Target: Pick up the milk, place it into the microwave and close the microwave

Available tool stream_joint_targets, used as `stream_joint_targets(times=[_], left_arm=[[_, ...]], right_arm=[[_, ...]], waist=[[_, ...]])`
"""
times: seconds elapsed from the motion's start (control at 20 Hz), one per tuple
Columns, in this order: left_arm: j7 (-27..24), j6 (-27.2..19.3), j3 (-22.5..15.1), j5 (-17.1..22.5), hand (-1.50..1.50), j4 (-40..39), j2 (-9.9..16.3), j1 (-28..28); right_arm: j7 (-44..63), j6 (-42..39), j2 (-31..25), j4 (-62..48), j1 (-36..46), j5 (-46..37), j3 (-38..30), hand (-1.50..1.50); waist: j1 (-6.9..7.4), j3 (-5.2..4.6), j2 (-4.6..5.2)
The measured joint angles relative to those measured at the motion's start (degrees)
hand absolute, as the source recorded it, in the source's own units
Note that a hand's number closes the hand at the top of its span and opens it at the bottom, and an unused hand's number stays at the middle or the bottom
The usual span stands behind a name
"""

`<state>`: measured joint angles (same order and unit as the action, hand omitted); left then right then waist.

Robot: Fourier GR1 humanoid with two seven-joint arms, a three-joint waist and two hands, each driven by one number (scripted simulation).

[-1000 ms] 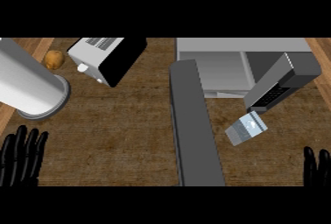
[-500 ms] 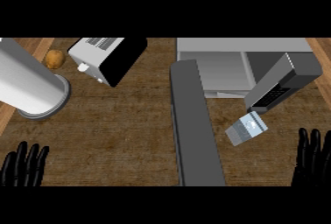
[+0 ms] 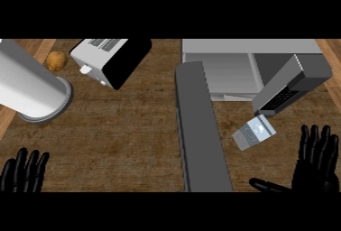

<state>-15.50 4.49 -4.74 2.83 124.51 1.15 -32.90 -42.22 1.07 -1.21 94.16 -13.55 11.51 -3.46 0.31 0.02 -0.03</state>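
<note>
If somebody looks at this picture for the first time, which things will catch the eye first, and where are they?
The long grey open door of the microwave runs down the middle of the counter, with the microwave's body at the upper right. Just right of the door lies the small milk carton, tilted, and the black right hand is open close beside it. At the left stands a big white cylinder, with a toaster behind it.

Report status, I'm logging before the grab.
Both hands open: left hand low, right hand beside milk. Milk untouched on counter. Microwave door open; nothing blocking.
</note>
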Motion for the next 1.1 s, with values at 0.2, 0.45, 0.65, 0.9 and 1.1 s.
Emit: stream_joint_targets(times=[0.2,0.45,0.65,0.9,1.1], left_arm=[[1.17,-0.05,-0.53,-0.15,-1.50,1.82,-0.23,-0.93],[0.31,0.24,-0.65,-0.14,-1.50,0.81,-0.36,-1.10],[-1.58,-0.66,-2.44,-1.62,-1.50,0.94,-0.57,-2.74],[-1.67,0.29,-1.37,0.11,-1.50,1.99,-0.19,-4.17],[-1.04,0.00,-1.49,-0.47,-1.50,2.16,-0.45,-3.54]], right_arm=[[-3.95,-1.32,-1.12,-8.15,2.74,0.81,-3.47,-1.50],[-7.74,-3.48,-2.92,-17.15,5.70,0.62,-5.85,-1.50],[-9.06,-5.52,-5.35,-23.88,9.15,0.45,-7.44,-1.50],[-11.64,-6.56,-6.44,-32.52,13.14,-0.66,-8.36,-1.50],[-13.75,-6.04,-6.53,-39.82,16.85,-2.02,-9.02,-1.50]], waist=[[0.02,0.00,0.00],[0.03,0.00,0.00],[0.11,0.01,0.00],[0.15,0.01,0.01],[0.17,0.01,0.03]])
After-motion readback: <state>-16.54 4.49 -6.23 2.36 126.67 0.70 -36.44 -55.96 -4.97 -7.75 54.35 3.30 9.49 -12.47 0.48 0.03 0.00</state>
